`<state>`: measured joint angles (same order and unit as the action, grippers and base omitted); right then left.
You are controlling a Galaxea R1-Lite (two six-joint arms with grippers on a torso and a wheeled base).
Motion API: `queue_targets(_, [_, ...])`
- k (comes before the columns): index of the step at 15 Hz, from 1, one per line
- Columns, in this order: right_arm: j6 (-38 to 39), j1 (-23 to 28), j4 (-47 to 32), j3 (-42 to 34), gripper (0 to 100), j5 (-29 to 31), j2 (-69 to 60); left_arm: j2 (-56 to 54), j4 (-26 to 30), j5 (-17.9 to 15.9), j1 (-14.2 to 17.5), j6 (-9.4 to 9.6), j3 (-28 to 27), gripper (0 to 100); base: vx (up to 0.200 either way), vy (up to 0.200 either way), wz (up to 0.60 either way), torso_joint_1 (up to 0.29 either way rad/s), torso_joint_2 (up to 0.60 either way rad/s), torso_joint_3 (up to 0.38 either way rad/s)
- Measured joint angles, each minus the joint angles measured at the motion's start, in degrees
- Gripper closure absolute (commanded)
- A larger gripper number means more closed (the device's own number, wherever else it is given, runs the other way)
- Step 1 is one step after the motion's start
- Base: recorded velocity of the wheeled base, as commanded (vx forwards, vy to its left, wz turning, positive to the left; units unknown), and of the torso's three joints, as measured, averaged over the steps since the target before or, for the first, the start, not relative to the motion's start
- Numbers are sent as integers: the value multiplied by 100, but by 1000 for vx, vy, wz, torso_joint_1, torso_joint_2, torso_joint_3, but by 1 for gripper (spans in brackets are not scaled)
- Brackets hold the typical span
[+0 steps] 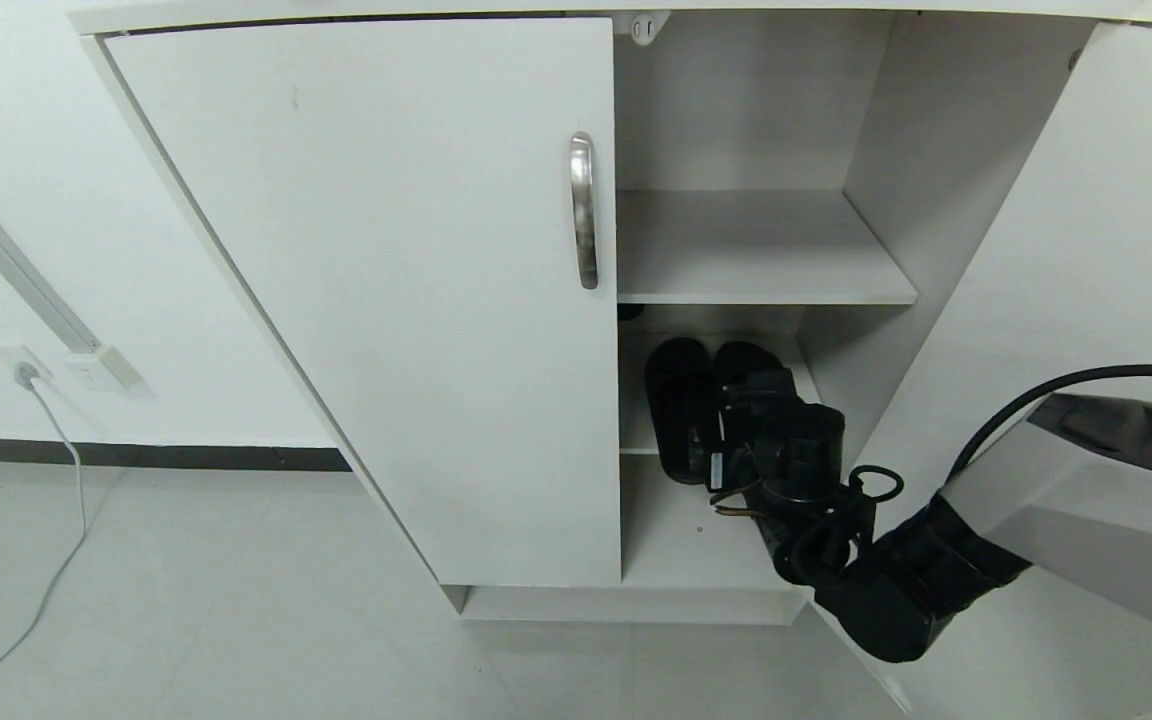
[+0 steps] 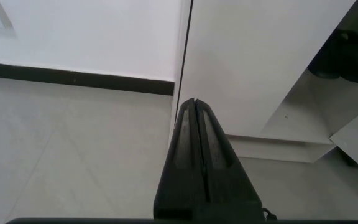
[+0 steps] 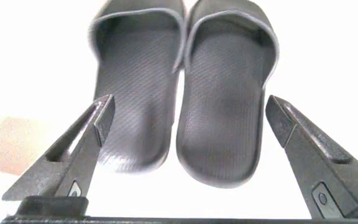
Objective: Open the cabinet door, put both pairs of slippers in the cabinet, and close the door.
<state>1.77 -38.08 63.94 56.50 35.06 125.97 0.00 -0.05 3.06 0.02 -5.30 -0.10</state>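
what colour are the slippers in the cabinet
Black, with finely ribbed footbeds; the slippers show best in the right wrist view.

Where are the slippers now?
In the head view, the slippers lie on the cabinet's middle shelf, right of the closed door, before the open right hand.

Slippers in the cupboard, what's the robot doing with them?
The robot's right gripper is inside the cabinet, past the open right door, with its jaws spread wide just in front of a pair of black slippers. The slippers lie side by side on a low shelf, not gripped. The left gripper hangs shut outside, near the closed left door.
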Motion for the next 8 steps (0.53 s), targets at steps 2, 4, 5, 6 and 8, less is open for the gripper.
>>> queue_targets(2, [1, -139, 13, -174, 0, 27, -152, 0, 0, -9, 0, -2, 0, 100, -200, 0, 0, 2, 2, 2])
queue_targets(4, [4, -238, 57, -306, 0, 79, -229, 0, 2, -9, 0, -6, 0, 100, -200, 0, 0, 5, -2, 2])
queue_targets(5, [4, -295, 119, -373, 0, 93, -247, 0, 5, -11, 0, -6, 0, 100, -200, 0, 0, -2, 2, 2])
queue_targets(6, [1, -328, 137, -408, 0, 99, -267, 0, -2, -11, 0, -9, 0, 100, -200, 0, 0, -7, -2, 2])
queue_targets(8, [-2, -347, 163, -505, 0, 101, -282, -2, 0, -5, -2, -6, 0, 100, -200, 0, 0, 5, 2, 2])
